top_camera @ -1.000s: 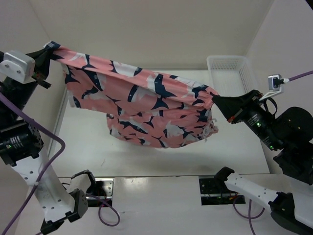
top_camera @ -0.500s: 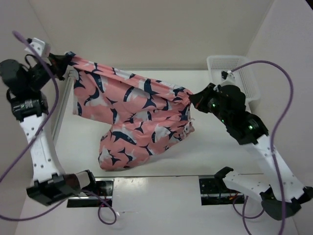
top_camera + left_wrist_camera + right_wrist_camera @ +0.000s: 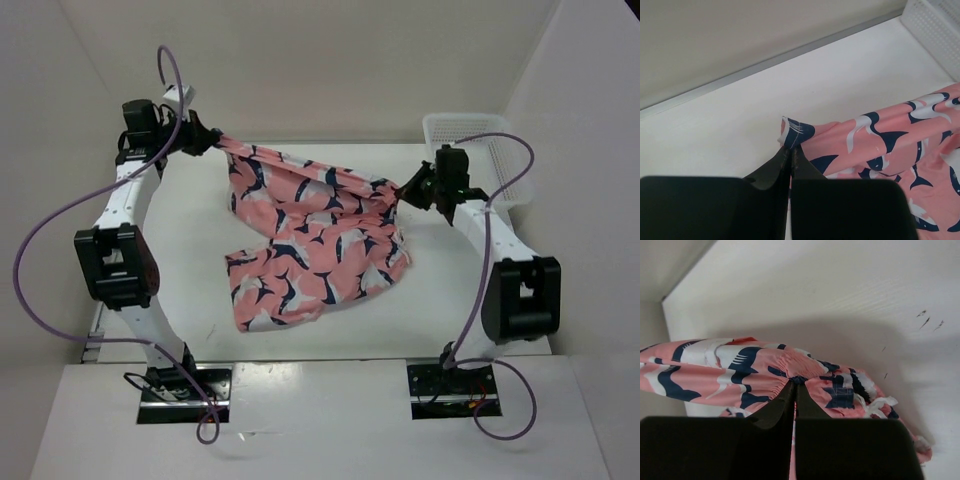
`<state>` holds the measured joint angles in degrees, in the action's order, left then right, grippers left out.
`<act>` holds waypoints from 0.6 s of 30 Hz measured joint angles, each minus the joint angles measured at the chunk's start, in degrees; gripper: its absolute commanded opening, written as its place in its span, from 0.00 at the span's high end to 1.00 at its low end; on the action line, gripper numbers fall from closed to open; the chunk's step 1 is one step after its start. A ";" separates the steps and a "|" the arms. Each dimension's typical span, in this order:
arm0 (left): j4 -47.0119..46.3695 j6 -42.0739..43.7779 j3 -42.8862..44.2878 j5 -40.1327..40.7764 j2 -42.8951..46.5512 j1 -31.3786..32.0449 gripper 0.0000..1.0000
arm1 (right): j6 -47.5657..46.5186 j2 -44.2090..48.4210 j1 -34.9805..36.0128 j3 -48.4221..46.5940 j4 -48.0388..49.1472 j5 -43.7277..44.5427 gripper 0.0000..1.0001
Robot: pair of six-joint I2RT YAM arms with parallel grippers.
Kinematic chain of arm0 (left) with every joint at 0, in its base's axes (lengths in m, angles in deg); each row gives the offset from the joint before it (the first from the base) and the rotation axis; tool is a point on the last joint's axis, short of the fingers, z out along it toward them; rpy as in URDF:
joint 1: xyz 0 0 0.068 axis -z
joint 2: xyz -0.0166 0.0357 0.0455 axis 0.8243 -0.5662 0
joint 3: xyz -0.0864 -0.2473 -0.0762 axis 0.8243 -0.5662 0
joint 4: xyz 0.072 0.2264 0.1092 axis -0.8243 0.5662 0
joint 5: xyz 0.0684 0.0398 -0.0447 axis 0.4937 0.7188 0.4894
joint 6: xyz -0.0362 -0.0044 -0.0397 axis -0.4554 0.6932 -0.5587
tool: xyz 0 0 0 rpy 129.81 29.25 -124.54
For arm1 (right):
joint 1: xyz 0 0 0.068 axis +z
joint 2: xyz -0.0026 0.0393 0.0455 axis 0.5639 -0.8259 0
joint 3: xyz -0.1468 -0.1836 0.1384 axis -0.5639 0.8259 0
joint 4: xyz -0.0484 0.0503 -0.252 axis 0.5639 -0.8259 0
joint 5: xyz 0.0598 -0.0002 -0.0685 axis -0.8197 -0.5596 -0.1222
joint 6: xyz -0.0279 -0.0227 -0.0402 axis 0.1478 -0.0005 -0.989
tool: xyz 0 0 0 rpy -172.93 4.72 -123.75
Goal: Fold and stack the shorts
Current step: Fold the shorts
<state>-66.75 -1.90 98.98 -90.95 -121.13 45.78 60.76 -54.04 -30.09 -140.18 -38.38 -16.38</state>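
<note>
The salmon-pink shorts (image 3: 310, 235) with navy-and-white shark shapes stretch across the far half of the table, their lower part draped onto the surface toward the near left. My left gripper (image 3: 212, 141) is shut on the shorts' far-left corner (image 3: 795, 131). My right gripper (image 3: 405, 190) is shut on the gathered waistband at the right end (image 3: 799, 380). Between the two grips the top edge runs taut and slants down to the right. White drawstring ends (image 3: 880, 405) hang near the right grip.
A white mesh plastic basket (image 3: 470, 135) stands at the far right corner, just behind the right arm (image 3: 500, 240). The back wall edge (image 3: 790, 55) runs close behind the left grip. Purple cables (image 3: 60, 230) loop beside both arms.
Both arms have swung down and forward toward the table's far side. The shorts, held high and spread before, now hang lower with their bottom part resting on the table.
</note>
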 measured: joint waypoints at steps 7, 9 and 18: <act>0.15 0.04 0.92 2.10 -2.05 0.46 1.00 | -1.64 -5.62 0.00 -1.29 1.18 -1.40 1.00; 0.68 0.02 0.92 2.12 -0.22 -0.02 1.00 | -2.47 -3.39 -0.02 -1.84 0.81 -2.05 1.00; 4.94 -0.09 4.76 -3.34 24.85 -6.84 1.00 | -10.16 20.90 0.02 -14.69 -9.49 -9.57 1.00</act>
<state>-61.81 -1.99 103.74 -94.30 -96.28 38.94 50.60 -33.14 -30.07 -154.86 -47.87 -25.95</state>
